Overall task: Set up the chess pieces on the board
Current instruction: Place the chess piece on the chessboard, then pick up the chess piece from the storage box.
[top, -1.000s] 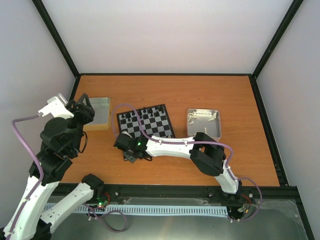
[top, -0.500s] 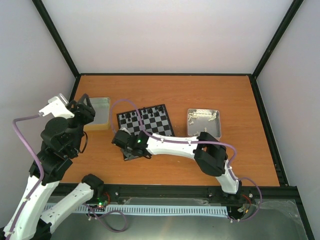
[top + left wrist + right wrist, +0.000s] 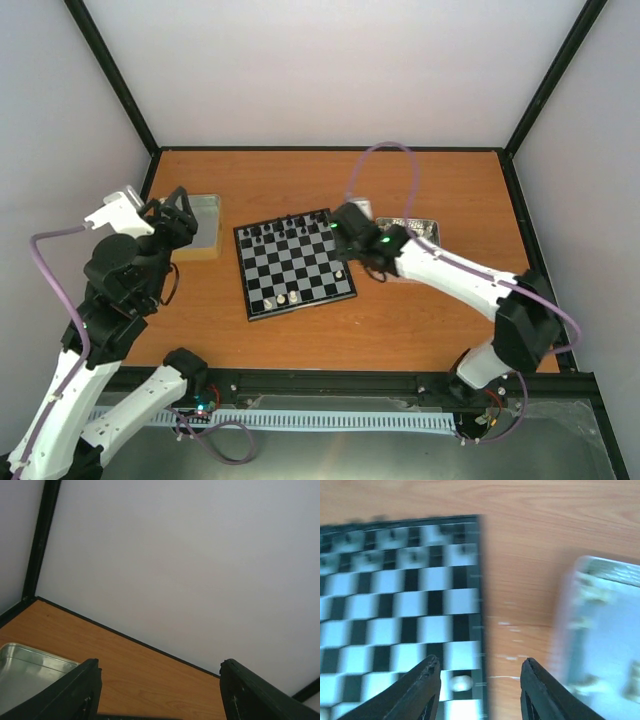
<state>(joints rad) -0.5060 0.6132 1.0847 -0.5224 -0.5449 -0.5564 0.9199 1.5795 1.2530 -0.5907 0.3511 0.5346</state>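
The right arm (image 3: 440, 268) has put a piece down and swung back toward the tray.
A moment ago it reached over the near left corner of the board (image 3: 295, 262) with its jaws shut. Now it is over the board's right edge, next to the silver tray (image 3: 437, 245) by the table's right side, and the right jaws are part way open with nothing in them. Three white chess pieces (image 3: 287, 298) stand on the board's near row, and black ones fill the far rows. The board lies in the middle of the table. Most white pieces are in the tray, so there is a lot left to do, and another pick looks to be next. The left jaws are wide and empty, up by the other tray (image 3: 207, 203) near the table's left edge.
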